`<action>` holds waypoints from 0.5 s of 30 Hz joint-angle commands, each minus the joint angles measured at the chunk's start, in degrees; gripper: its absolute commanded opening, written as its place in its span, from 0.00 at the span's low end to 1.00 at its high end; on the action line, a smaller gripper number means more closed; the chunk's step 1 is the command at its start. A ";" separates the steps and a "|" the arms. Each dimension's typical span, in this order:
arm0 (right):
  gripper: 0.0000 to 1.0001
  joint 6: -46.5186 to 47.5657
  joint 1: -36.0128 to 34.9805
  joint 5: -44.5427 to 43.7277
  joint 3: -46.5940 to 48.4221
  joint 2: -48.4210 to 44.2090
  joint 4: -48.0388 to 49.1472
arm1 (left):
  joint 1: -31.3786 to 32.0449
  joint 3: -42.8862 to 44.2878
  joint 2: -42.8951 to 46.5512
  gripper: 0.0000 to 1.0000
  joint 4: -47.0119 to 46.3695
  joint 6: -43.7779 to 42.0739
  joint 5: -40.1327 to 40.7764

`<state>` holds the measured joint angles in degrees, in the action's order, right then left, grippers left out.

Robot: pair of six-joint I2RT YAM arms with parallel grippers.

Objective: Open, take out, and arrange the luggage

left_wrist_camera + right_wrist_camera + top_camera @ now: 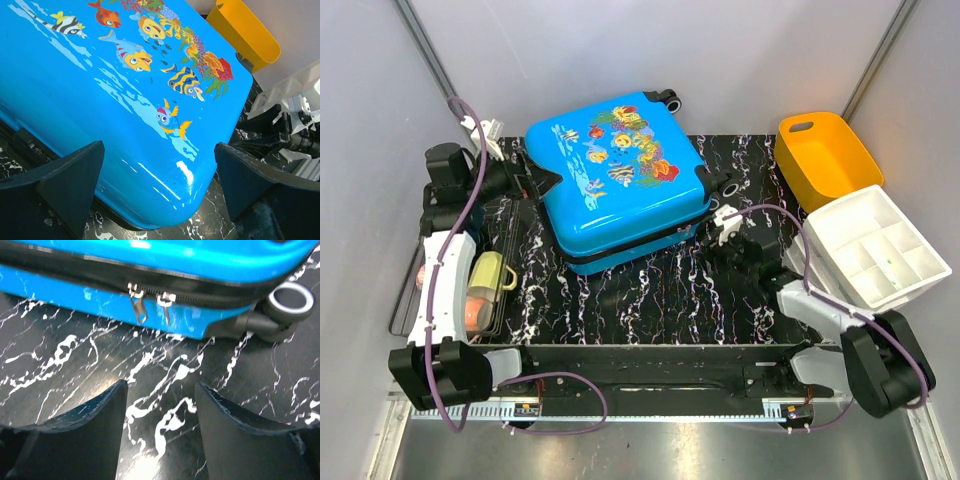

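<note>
Jaws of the left gripper [159,167] gape wide, empty, by the closed luggage [620,175] (fish print); right gripper [161,395] stands parted, empty, facing its zip pulls [142,307].

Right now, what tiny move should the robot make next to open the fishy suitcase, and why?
Probably ease the right gripper forward onto the two silver zip pulls. The luggage lies closed, its zip shut, and the pulls hang side by side just ahead of that gripper's open, empty jaws. The left gripper hovers open at the luggage's opposite side.
</note>
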<state>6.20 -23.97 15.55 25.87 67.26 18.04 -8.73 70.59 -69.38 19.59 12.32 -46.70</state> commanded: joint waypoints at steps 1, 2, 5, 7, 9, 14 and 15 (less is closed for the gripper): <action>0.63 3.12 -0.20 1.58 3.39 5.84 15.96 | -0.23 -2.20 3.03 0.97 -4.74 0.87 -2.26; 0.63 3.21 -0.20 2.20 3.57 6.82 16.58 | -0.23 -2.47 3.03 0.96 -5.09 1.04 -2.26; 0.61 2.77 -0.20 3.52 3.75 9.63 19.57 | -0.23 -2.91 2.59 0.96 -5.27 0.96 -2.43; 0.59 2.68 -0.12 3.00 3.84 11.39 22.29 | -0.23 -2.91 2.33 0.95 -5.18 0.69 -2.26; 0.52 2.68 -0.20 2.38 4.10 12.53 24.23 | -0.23 -2.91 2.06 0.95 -5.27 0.69 -2.17; 0.44 2.24 -0.20 2.03 6.65 16.40 25.72 | -0.23 -3.17 1.36 0.95 -5.53 1.66 -2.87; 0.44 2.15 -0.20 2.20 7.00 16.84 25.73 | -0.23 -3.44 1.44 0.94 -5.71 1.83 -2.87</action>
<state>8.01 -23.97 17.63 29.32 82.48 37.69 -8.73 67.75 -67.99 17.74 13.41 -47.66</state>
